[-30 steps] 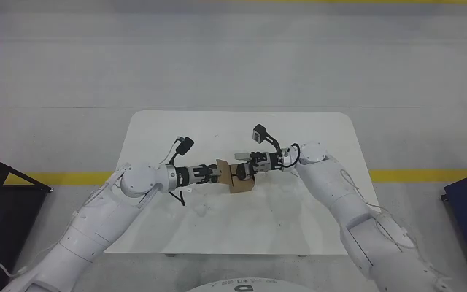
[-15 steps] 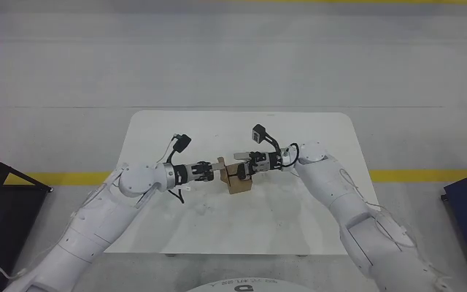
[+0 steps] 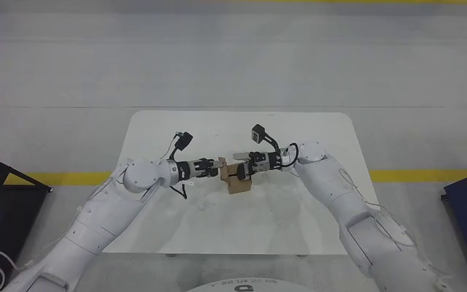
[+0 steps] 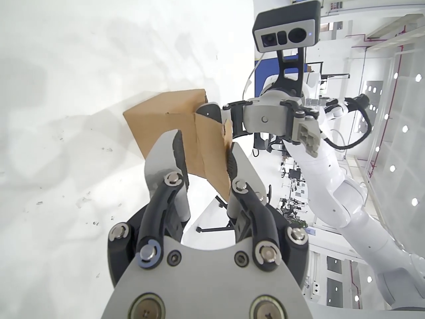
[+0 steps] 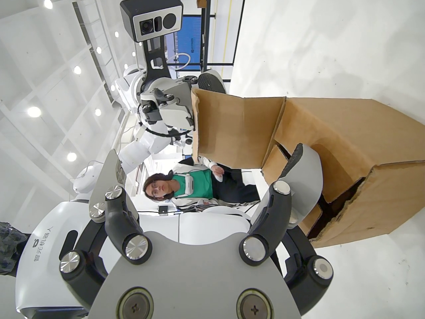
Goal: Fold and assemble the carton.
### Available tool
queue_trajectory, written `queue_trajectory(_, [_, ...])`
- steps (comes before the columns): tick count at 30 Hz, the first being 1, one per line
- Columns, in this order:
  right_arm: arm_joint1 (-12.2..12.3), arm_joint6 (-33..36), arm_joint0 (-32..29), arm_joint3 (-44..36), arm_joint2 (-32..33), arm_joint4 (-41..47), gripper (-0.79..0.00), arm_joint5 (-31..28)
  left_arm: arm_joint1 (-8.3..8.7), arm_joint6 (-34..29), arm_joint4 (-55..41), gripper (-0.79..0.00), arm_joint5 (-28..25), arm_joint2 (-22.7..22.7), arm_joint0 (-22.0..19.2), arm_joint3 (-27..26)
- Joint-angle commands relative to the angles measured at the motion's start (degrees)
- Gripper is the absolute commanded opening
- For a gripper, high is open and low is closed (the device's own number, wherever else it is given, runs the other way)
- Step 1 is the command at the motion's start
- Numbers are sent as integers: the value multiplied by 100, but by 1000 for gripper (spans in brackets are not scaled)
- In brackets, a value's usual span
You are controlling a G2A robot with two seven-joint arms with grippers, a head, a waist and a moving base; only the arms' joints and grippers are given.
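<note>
Since a second ago, the left gripper (image 4: 204, 141) has edged a little toward the far side of the table, and the carton (image 3: 238, 179) has shifted slightly with it. Its fingers are apart, straddling a raised cardboard flap (image 4: 211, 149) without pinching it. The right gripper (image 5: 206, 157) faces it from the opposite side, spread wide, with one finger (image 5: 303, 167) lying against the carton's open end by the inner flaps. The brown carton rests on the white table (image 3: 306, 219) near its middle, between the two grippers, its body squared up but this end still unclosed.

The step in hand appears to be folding the end flaps. The next move likely calls for the left gripper to press the raised flap down over the opening while the right one steadies the body and gets its finger clear.
</note>
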Motion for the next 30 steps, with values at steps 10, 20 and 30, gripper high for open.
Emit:
queue_trajectory(10, [-15, -4, 28, 44, -39, 16, 0, 0, -31, -106, 66, -785, -49, -40, 26, -2])
queue_trajectory(20, [24, 36, -32, -17, 20, 76, 0, -72, 37, -318, 371, -785, 147, -227, 173, -274])
queue_trajectory(30, [116, 35, -226, -408, 74, 51, 0, -73, 202, -390, 491, -785, 204, -820, 556, -622])
